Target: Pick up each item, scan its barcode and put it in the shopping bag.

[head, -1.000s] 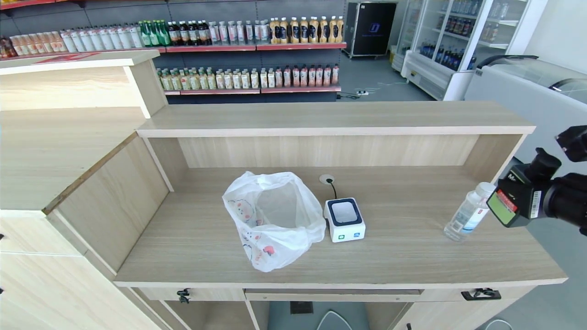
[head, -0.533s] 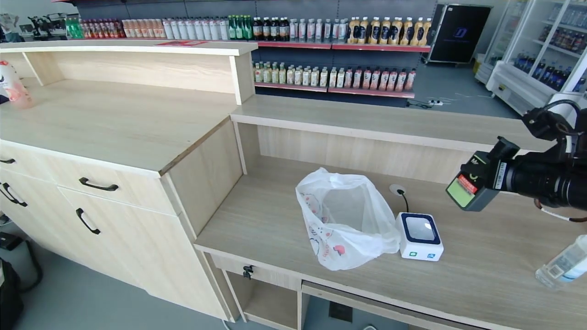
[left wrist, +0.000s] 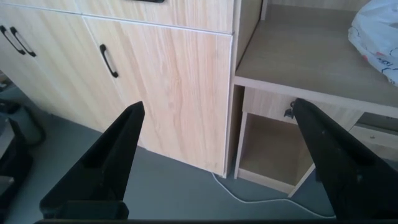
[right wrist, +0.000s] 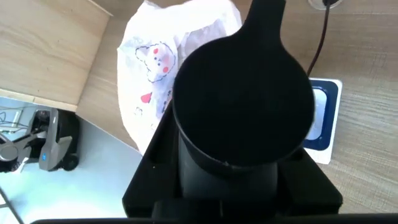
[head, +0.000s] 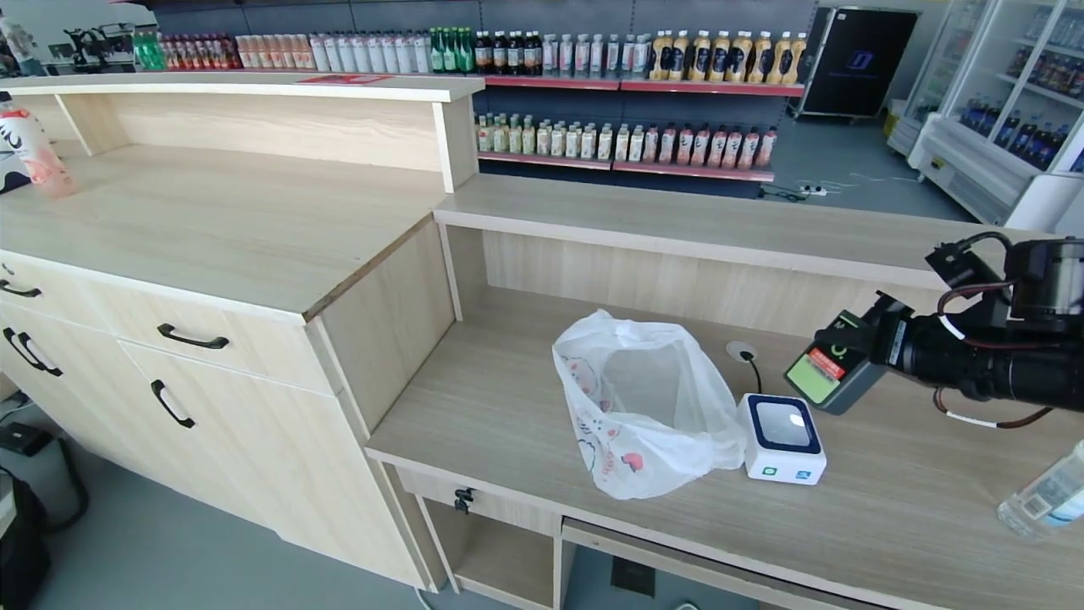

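left gripper [left wrist: 217,158] released, empty, high in front of cabinet [left wrist: 180,81]. right gripper [head: 828,373] over counter [head: 508,407] near scanner [head: 781,436]; grip state cannot be told, dark housing [right wrist: 242,124] obstructs. shopping bag [head: 644,407] just beside scanner. clear bottle [head: 1043,500] cut off at right.

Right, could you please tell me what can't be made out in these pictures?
Clear bottle: cut off by the head view's right edge; its label is too small to read.
Shopping bag bottom: head view, hidden by its own crumpled plastic.
Scanner: right wrist view, mostly behind a black rounded shape.
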Available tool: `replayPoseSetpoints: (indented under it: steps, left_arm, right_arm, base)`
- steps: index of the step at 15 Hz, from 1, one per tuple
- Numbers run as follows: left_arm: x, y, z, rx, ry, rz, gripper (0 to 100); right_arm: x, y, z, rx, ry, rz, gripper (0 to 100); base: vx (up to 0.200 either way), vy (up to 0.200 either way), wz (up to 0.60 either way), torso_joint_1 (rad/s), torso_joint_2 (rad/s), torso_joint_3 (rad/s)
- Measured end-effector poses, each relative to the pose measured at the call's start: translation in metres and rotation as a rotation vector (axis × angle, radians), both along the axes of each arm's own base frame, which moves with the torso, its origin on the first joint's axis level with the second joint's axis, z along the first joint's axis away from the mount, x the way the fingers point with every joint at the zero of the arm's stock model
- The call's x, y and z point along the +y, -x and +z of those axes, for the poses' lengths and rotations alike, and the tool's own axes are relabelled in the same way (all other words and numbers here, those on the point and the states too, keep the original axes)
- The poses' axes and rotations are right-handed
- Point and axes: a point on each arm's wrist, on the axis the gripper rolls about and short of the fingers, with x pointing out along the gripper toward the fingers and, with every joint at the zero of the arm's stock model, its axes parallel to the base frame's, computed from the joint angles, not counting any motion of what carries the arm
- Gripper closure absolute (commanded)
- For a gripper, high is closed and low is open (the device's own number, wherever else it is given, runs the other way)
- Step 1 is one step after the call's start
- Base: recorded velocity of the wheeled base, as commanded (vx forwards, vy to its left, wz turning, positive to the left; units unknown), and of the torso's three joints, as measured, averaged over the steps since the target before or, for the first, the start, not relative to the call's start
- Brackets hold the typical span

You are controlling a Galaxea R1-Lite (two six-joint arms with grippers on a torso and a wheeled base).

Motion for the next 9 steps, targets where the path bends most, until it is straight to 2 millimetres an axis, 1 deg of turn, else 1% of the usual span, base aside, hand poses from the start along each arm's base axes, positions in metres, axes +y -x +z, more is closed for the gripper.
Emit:
replayPoseSetpoints:
  steps: [4,9]
  left_arm:
    - [0.0,0.0,0.0,0.0,0.0,-0.001,0]
    - [0.0,0.0,0.0,0.0,0.0,0.0,0]
  right_arm:
    - [-0.011,-0.011,-0.012,-0.019,-0.009,0.013,100]
    - [-0.027,-0.02,-0.038,0.026,-0.021,0.074,100]
  base:
    - [0.0,0.0,0.0,0.0,0.0,0.0]
    - [0.0,0.0,0.0,0.0,0.0,0.0]
